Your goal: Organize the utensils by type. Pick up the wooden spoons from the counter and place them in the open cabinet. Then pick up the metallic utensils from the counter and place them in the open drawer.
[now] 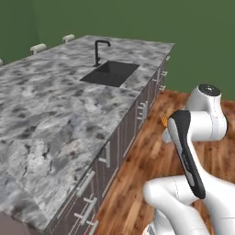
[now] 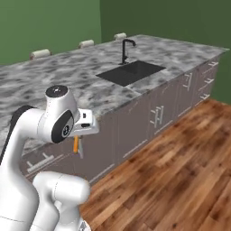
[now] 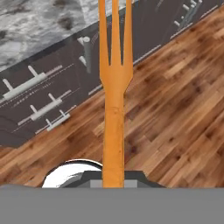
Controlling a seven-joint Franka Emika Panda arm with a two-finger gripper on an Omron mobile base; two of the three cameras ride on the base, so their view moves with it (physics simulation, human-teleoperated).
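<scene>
The tool point(image 2: 79, 146) is clamped on an orange fork point(image 3: 114, 92), one of the task's utensils by its bright colour, and holds it out over the wooden floor point(image 2: 180, 158) in front of the bench point(image 1: 50, 114), level with the drawer fronts point(image 2: 135, 122) and not above the stone top. In the hand view the fork runs straight up from the bottom edge, its handle rising from between the finger tips and its three tines reaching the top of the picture, with the floor planks behind the handle and the dark drawer fronts with their pale bar handles behind the tines. In the right base view the fork hangs as a short orange stick under the white hand, just in front of the drawer fronts at the near end of the bench. In the left base view a sliver of orange shows beside the arm's dark-edged link, off the bench edge and above the floor. The marbled top of the bench carries a black sink point(image 1: 110, 73) with a black tap point(image 1: 98, 50) toward its far end, well apart from the tool. Pale chair backs point(image 2: 40, 53) stand along the far side of the bench, against the green wall point(image 2: 45, 22).
</scene>
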